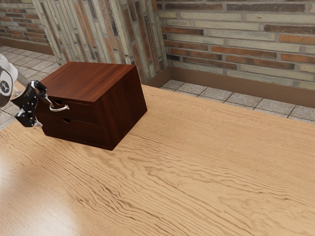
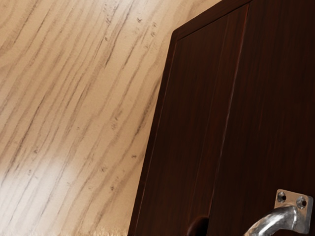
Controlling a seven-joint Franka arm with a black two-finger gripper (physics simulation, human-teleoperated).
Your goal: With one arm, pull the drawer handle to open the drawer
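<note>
A dark brown box (image 1: 93, 81) sits on the pale wood surface (image 1: 197, 172), near the exterior view's left. Its front faces the lower left of that view. The box has two drawers, one over the other. The top drawer (image 1: 81, 112) has a shiny metal handle (image 1: 59, 106). The handle is long and thin. It lies along the drawer's front, running sideways, level with the surface. It bows out from the front, toward the black jaws. The top drawer looks even with the lower drawer (image 1: 74, 129), so it looks shut.

The jaws come in from the exterior view's left on a white arm (image 1: 5, 78). They are just beside the handle's near end. They stand apart, one up and one down, and hold nothing.

In the wrist view the top drawer (image 2: 266, 98) is very close. One end of the handle (image 2: 278, 220) is there, fixed by a small plate (image 2: 294, 200) with two screws. The surface (image 2: 74, 98) lies beside the box.
</note>
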